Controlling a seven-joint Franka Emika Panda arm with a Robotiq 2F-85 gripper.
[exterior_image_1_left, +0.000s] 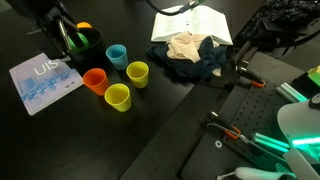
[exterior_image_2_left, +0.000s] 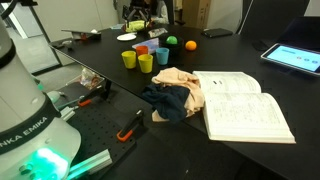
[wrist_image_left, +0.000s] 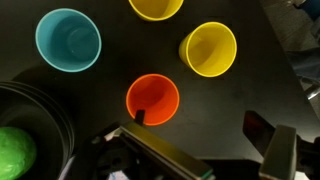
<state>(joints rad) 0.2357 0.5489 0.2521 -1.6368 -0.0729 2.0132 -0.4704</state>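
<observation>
Tabletop (exterior_image_1_left: 60, 140) fills the scene, black and matte. On its far side an open book (exterior_image_1_left: 195, 22) lies flat, white pages up. A crumpled cloth pile (exterior_image_1_left: 192, 58), beige on dark blue, touches the book's near edge. A glossy blue-and-white card (exterior_image_1_left: 45, 82) lies flat near the cups.

Now the bowl (wrist_image_left: 35, 115): round, black and thin-rimmed. Above hangs the gripper (wrist_image_left: 198, 128), its dark fingers (wrist_image_left: 265, 140) spread wide with nothing between them.

Below it stand four smooth plastic cups, upright and mouths up, in a loose cluster. They are a blue cup (wrist_image_left: 68, 40), a yellow cup (wrist_image_left: 208, 50), a second yellow cup (wrist_image_left: 155, 8) and the orange cup (wrist_image_left: 153, 100). The orange cup is nearest the gripper and just beside the bowl. One fingertip overlaps its rim in the wrist view, but I cannot tell whether they touch.

Smallest of all, a round green ball (wrist_image_left: 14, 150) sits inside the bowl.
</observation>
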